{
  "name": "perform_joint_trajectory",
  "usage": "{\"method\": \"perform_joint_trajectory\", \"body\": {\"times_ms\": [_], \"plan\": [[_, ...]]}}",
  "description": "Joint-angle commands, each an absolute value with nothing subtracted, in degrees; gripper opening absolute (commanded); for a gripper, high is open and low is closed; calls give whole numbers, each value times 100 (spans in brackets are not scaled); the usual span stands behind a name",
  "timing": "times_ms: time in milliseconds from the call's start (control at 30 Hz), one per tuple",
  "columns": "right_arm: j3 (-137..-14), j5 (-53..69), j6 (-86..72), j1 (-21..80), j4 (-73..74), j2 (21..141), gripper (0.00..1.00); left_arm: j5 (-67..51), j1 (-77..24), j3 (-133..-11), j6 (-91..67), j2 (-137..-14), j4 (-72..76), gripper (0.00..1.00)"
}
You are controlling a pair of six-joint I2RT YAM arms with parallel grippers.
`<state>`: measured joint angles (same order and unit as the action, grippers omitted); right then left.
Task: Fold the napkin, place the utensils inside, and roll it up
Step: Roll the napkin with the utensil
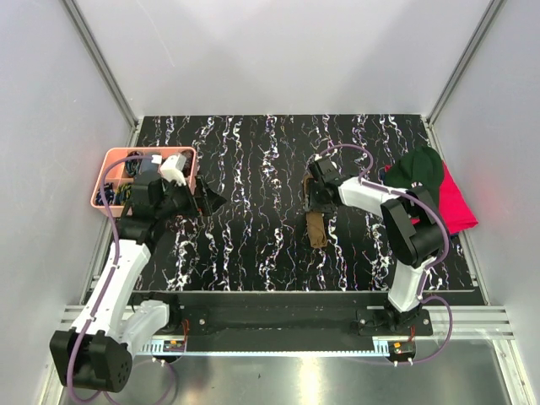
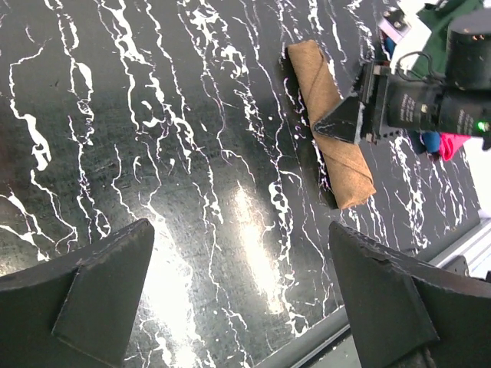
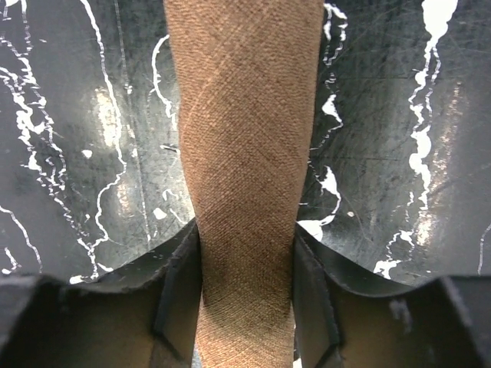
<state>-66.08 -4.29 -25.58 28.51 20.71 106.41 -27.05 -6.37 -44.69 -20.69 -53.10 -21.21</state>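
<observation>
The napkin (image 1: 316,229) lies rolled into a narrow olive-brown tube on the black marbled table, right of centre. My right gripper (image 1: 319,196) is shut on the far half of the roll. In the right wrist view its jaws press both sides of the napkin (image 3: 245,130), and the cloth narrows where they pinch it. The left wrist view shows the napkin (image 2: 313,73) lying diagonally, with the right gripper (image 2: 360,115) on its middle. My left gripper (image 1: 207,201) hovers well to the left of the roll, open, with nothing between its fingers (image 2: 100,284). The utensils are hidden.
A pink basket (image 1: 103,181) holding small items stands at the table's left edge, just behind the left arm. A dark green cap (image 1: 419,167) and a red cloth (image 1: 456,209) lie at the right edge. The metal front rail (image 1: 278,316) runs along the near side.
</observation>
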Motion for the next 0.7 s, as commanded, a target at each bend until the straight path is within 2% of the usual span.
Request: {"method": "perform_joint_trajectory", "body": {"times_ms": [0,133,267,467,667], "plan": [[-6513,-343,-2400,2769,2365,10741,55,-3374,-404,-4166,-1846,-5116,-1899,99],[-6451,-150,-2058,2769,2294,10179,81,-3305,-378,-4149,-1828,-5010,-1898,99],[-6398,-18,-1829,2716,2259,9467,90,-3208,-352,-4113,-1819,-4992,-1898,99],[-6197,668,-1697,2418,2154,8237,97,-3278,-316,-4078,-1775,-4835,-1750,99],[-4845,527,-1442,2206,1266,6297,100,-3244,-316,-3788,-1855,-3895,-1091,99]]}}
